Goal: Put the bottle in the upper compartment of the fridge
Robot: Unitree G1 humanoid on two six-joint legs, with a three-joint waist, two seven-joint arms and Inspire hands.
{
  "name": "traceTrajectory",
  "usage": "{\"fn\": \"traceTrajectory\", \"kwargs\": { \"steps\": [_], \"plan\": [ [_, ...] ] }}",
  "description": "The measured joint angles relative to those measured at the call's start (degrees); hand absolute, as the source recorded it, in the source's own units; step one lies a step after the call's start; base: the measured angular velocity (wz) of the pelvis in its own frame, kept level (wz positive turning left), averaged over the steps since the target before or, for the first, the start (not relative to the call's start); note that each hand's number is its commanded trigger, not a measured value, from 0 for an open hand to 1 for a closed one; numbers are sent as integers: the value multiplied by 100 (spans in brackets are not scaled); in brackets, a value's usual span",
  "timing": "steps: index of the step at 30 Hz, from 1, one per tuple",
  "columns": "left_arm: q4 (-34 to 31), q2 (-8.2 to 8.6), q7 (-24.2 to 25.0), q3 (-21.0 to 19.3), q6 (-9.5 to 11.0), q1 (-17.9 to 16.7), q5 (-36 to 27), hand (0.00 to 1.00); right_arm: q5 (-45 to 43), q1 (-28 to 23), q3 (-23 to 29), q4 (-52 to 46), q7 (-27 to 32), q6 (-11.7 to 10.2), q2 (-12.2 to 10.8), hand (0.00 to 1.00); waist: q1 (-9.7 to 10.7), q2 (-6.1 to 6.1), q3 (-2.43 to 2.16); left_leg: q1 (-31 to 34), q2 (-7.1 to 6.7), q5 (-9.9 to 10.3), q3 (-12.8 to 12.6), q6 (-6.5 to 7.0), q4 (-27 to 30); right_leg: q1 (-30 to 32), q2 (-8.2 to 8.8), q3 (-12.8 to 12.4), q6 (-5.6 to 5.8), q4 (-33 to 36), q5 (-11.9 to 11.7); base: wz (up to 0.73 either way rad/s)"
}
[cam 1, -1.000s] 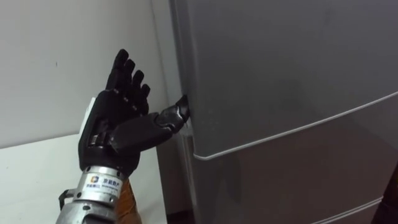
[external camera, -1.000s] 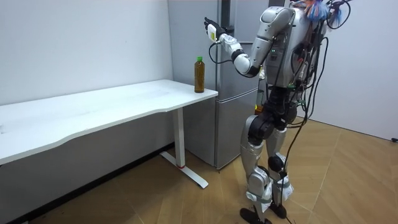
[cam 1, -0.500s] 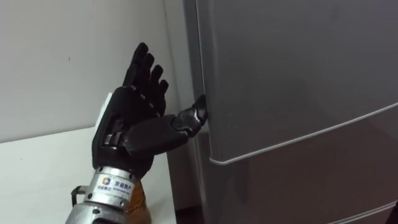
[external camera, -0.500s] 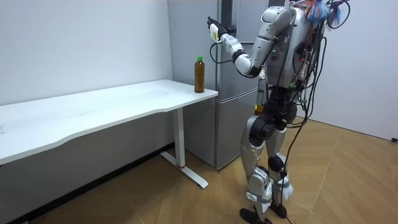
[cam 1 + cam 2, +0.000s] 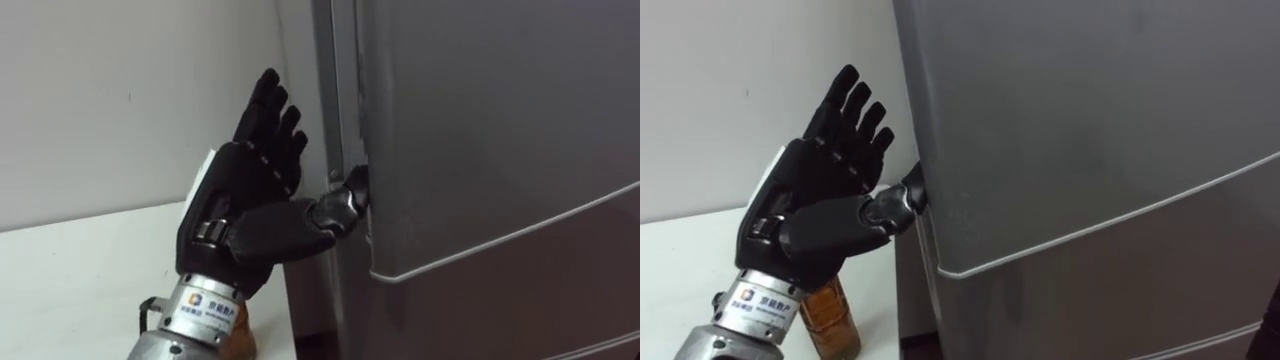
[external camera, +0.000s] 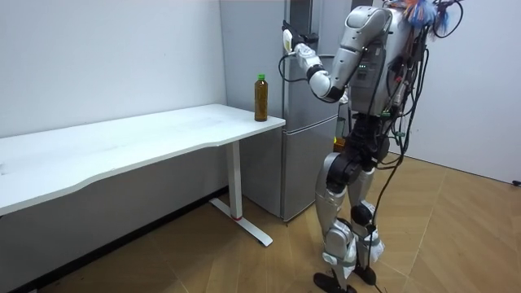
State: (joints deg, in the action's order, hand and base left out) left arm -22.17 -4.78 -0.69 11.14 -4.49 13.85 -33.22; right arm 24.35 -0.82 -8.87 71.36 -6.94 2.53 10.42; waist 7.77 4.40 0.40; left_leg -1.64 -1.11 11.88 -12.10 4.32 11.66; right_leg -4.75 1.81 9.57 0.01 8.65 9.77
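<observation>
We poke our left hand at the upper fridge door
Open wide, holding nothing, it touches the door's edge at 3 o'clock with just its thumb tip. We think the thumb could slip off with so little hold. The bottle, brown with a green cap, stands on the white surface at 6 o'clock below the hand.

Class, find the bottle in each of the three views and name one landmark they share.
Left eye view: bottle at the bottom edge, behind the left robot hand's wrist.
Right eye view: bottom left, under that wrist.
Room view: on the table corner beside the fridge.
Shared landmark: the fridge door's edge.
</observation>
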Motion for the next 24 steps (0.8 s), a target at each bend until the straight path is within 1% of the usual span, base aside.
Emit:
{"fn": "traceTrajectory", "kwargs": {
  "steps": [4, 6, 8, 11, 15, 18, 19, 20, 21, 23, 24],
  "plan": [
    [0, -18, 155, 300, 10, -18, 2, 0, -9, 37, -116, -5, 10, -7, 12, 0, 0, -67, 9, 11, -36, -31, -22, 56, -24, 33, 10, -10, 45, 6, -26, 0],
    [0, -34, 244, 426, 11, -18, 2, 0, -8, 40, -119, -7, 7, -11, 11, 0, 0, -80, 2, 28, -50, -46, -33, 81, -41, 65, 19, -15, 71, 16, -46, 0],
    [15, -53, 315, 651, 11, -18, 9, 0, 27, 38, -130, -11, 1, -14, 10, 0, 1, -98, -6, 40, -59, -63, -44, 111, -57, 87, 42, -11, 86, 21, -79, 0],
    [21, -101, 420, 932, 10, -17, 8, 0, 29, 40, -206, -34, 3, -21, 12, 0, 4, -162, -13, 37, -62, -68, -65, 123, -81, 91, 74, -7, 109, 21, -110, -2],
    [20, -112, 602, 1168, 11, -11, -23, 0, 23, 66, -342, -51, 3, -55, 33, 0, 25, -183, -5, 18, -58, -61, -155, 142, -92, 106, 83, -12, 115, 28, -124, -12],
    [24, -67, 663, 1349, 10, -3, -100, 0, -14, 69, -346, -78, 6, -55, 44, 0, 94, -164, -16, 28, -53, -55, -170, 152, -83, 130, 82, -14, 118, 34, -136, -8],
    [34, -31, 742, 1428, 4, -2, -100, 0, -17, 69, -346, -96, 14, -55, 52, 0, 147, -142, -21, 31, -54, -54, -176, 154, -83, 139, 83, -17, 120, 36, -142, -8],
    [38, -19, 831, 1519, -25, 16, -94, 0, -17, 68, -345, -101, 39, -55, 53, 0, 168, -110, -32, 29, -52, -53, -188, 155, -84, 152, 82, -22, 119, 46, -143, -9],
    [43, -21, 868, 1576, -33, 29, -93, 0, -17, 68, -345, -111, 55, -55, 54, 0, 180, -94, -32, 27, -51, -53, -191, 155, -84, 158, 82, -21, 118, 53, -143, -11],
    [148, -26, 1047, 1779, -96, 36, -89, 0, -13, 71, -345, -159, 80, -60, 75, 0, 254, -25, -8, 8, -43, -53, -198, 155, -84, 176, 78, -10, 117, 100, -143, -8],
    [169, -27, 1055, 1821, -127, 36, -83, 0, -14, 78, -341, -164, 89, -64, 77, 0, 285, -13, -6, 7, -42, -53, -198, 155, -84, 178, 78, -9, 117, 100, -143, -6]
  ]
}}
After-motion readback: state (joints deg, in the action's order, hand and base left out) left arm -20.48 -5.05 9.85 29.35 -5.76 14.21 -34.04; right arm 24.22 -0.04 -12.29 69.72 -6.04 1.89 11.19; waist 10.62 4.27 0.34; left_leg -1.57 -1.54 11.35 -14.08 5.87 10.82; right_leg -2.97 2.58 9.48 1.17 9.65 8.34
